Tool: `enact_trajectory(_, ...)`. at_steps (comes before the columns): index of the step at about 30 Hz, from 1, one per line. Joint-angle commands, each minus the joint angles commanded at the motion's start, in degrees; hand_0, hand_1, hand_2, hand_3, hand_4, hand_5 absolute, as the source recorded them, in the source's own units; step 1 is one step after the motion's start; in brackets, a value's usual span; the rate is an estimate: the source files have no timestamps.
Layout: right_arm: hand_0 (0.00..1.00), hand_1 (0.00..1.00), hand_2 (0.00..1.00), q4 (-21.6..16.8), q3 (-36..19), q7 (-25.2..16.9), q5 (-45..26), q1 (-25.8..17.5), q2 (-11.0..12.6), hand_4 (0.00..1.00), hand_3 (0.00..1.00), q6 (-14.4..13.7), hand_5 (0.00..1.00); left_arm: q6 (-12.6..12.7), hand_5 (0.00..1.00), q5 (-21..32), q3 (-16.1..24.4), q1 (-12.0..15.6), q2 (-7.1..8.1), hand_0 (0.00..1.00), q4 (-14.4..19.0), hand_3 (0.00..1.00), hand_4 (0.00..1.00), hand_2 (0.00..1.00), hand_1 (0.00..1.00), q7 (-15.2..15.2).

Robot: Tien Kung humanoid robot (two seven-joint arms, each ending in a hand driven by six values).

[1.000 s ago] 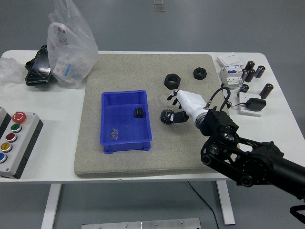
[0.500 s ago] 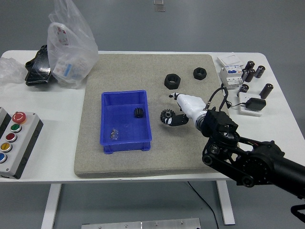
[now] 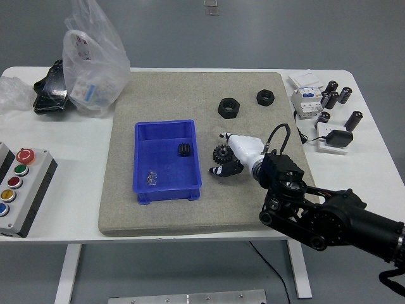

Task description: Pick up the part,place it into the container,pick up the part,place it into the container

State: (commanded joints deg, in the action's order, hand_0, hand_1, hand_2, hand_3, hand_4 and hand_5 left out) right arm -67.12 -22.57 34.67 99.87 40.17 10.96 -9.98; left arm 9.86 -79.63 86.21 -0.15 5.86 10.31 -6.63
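1. The right arm [image 3: 329, 218] enters from the lower right corner of the frame and runs diagonally up and left, its black jointed links lying low over the near right part of the grey mat [image 3: 158, 209].
2. The right hand [image 3: 233, 155] sits just right of centre, its white shell pointing left toward the blue container [image 3: 142, 183].
3. Its dark fingers [image 3: 223, 170] are open around a black gear [image 3: 221, 152], one above and one below it, not yet gripping it; the gear is upright, with its teeth facing the camera.
4. The gear is just right of the container's right wall, outside the bin; whether it touches the mat cannot be told.
5. Inside the container lie a smaller black gear [image 3: 183, 150] near the right wall and a small metallic part [image 3: 151, 178] toward the lower left.
6. Two black hex nuts rest on the mat above the hand: a larger nut [image 3: 228, 107] and a smaller nut [image 3: 266, 97] to its upper right.
7. A button box [image 3: 19, 190] sits at the left edge, and a clear plastic bag [image 3: 95, 57] stands at the upper left.
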Motion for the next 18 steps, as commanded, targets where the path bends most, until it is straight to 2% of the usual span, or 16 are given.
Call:
enact_trajectory(3,0.258,0.568,0.640,0.82,0.11,0.11,0.33,-0.19,-0.08,0.570,0.705,-0.02,0.234,0.00,0.288,0.03,-0.01,0.03,0.00,0.637,0.00,0.623,0.705,0.589,0.639,0.02)
enact_trajectory(4,0.259,0.521,0.512,0.97,0.13,0.08,0.37,-0.25,-0.06,0.422,0.558,-0.12,0.065,0.00,0.289,0.01,0.00,0.04,-0.01,0.637,0.00,0.623,0.705,0.589,0.639,0.02)
enact_trajectory(9,0.259,0.521,0.512,0.66,0.03,-0.55,0.84,-0.37,0.21,0.422,0.558,-1.97,0.065,-0.01,0.289,0.03,0.00,0.07,-0.03,0.637,0.00,0.623,0.705,0.589,0.639,0.07)
enact_trajectory(10,0.249,0.494,0.470,0.47,-0.06,-0.75,0.95,-0.35,0.28,0.479,0.482,-2.39,0.005,-0.02,0.288,0.05,-0.01,0.06,-0.03,0.637,0.00,0.623,0.704,0.589,0.638,0.10)
enact_trajectory(18,0.246,0.491,0.463,-3.28,-2.17,-2.00,2.14,0.32,1.19,0.479,0.479,-5.84,0.005,-0.06,0.289,0.17,-0.12,0.07,-0.07,0.636,0.00,0.623,0.703,0.589,0.638,0.19)
